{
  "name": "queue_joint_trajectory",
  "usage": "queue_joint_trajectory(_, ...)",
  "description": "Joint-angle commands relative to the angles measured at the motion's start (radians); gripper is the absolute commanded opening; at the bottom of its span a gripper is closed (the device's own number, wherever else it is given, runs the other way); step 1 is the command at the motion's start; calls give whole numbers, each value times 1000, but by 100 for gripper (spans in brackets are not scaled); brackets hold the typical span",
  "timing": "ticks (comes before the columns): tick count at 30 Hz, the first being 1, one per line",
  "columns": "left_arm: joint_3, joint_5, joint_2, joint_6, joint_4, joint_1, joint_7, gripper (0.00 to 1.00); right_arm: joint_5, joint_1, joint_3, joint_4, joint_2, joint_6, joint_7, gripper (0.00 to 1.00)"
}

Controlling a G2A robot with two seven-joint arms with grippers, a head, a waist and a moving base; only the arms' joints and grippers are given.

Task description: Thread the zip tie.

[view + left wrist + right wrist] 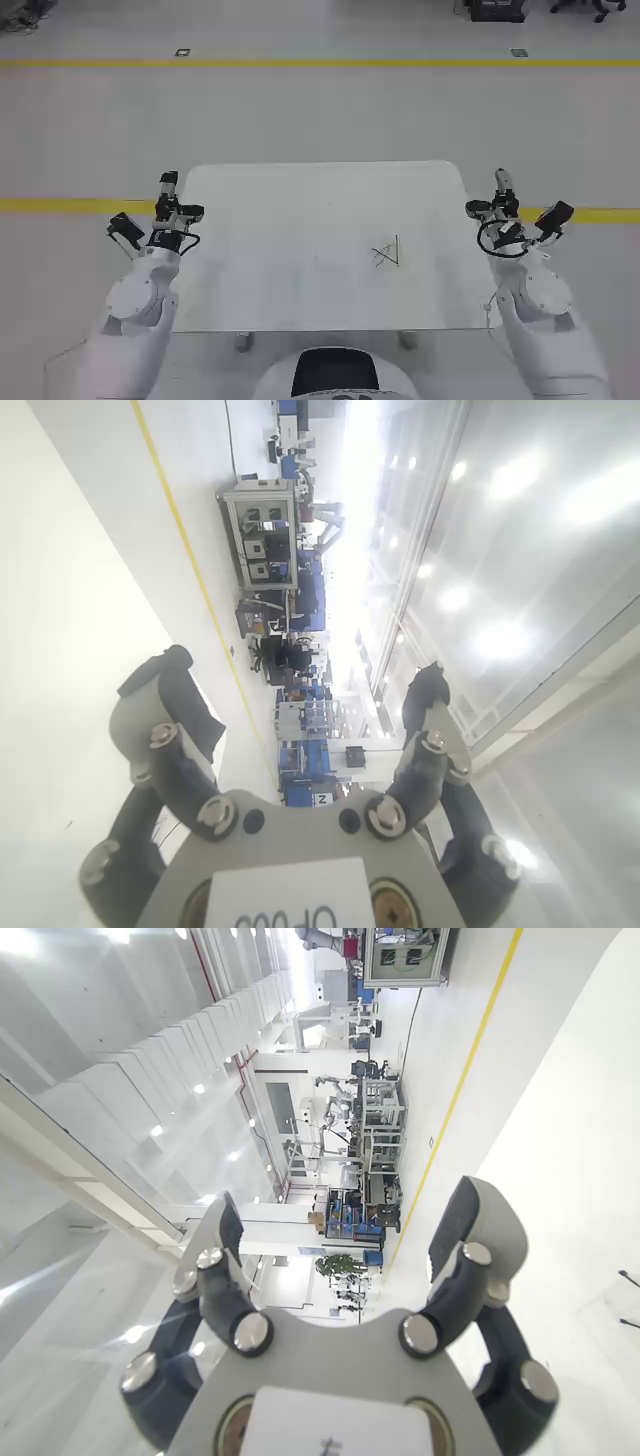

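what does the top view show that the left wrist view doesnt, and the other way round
Top view: the zip tie lying on the white table, nearer the right gripper, with an arm at each side edge.
Left wrist view: the left gripper seen close, fingers apart and holding nothing, with a machine cabinet and ceiling lights behind.
Both: the left gripper and the yellow floor line.

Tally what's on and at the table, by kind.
Grippers: 2 (left gripper, right gripper, both open)
Table: 1
Zip tie cluster: 1 (single ties too thin to count)
Total: 4
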Motion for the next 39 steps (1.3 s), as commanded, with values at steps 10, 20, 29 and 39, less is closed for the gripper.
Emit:
queue_joint_trajectory(10, 0, 0, 0, 0, 0, 0, 0, 100, -343, -1, -18, 46, 21, -13, 233, 100)
queue_joint_trajectory(20, 0, 0, 0, 0, 0, 0, 0, 100, -385, 15, -19, 43, 24, -21, 256, 100)
queue_joint_trajectory(29, 0, 0, 0, 0, 0, 0, 0, 100, -674, 139, -61, 58, 46, 0, 503, 100)
queue_joint_trajectory(39, 0, 0, 0, 0, 0, 0, 0, 100, -701, 145, -69, 55, 47, -3, 513, 100)
